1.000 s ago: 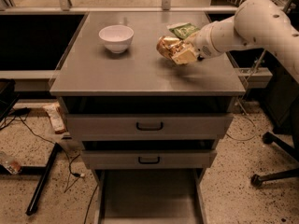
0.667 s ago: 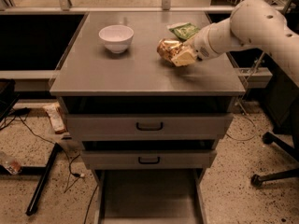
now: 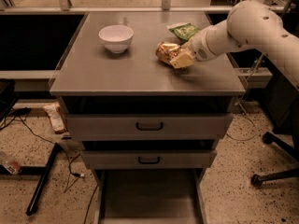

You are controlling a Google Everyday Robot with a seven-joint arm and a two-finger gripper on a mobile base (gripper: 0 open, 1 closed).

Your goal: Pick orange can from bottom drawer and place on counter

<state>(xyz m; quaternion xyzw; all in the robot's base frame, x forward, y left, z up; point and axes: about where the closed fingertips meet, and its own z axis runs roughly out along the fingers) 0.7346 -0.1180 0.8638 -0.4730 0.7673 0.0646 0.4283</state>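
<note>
The orange can (image 3: 166, 52), a shiny golden-orange crinkled object, sits low over the right part of the grey counter (image 3: 121, 73). My gripper (image 3: 179, 58) reaches in from the right on a white arm and is opening around the can; one cream finger (image 3: 183, 59) lies across its front. I cannot tell whether the can touches the counter. The bottom drawer (image 3: 149, 197) is pulled open below, its grey floor bare.
A white bowl (image 3: 116, 38) stands on the counter's left part. A green snack bag (image 3: 184, 31) lies behind the can. Two grey drawers with black handles (image 3: 149, 125) are shut. A chair base (image 3: 275, 171) and cables lie on the floor.
The gripper and the can stay at almost the same spot on the counter; the arm has shifted very slightly.
</note>
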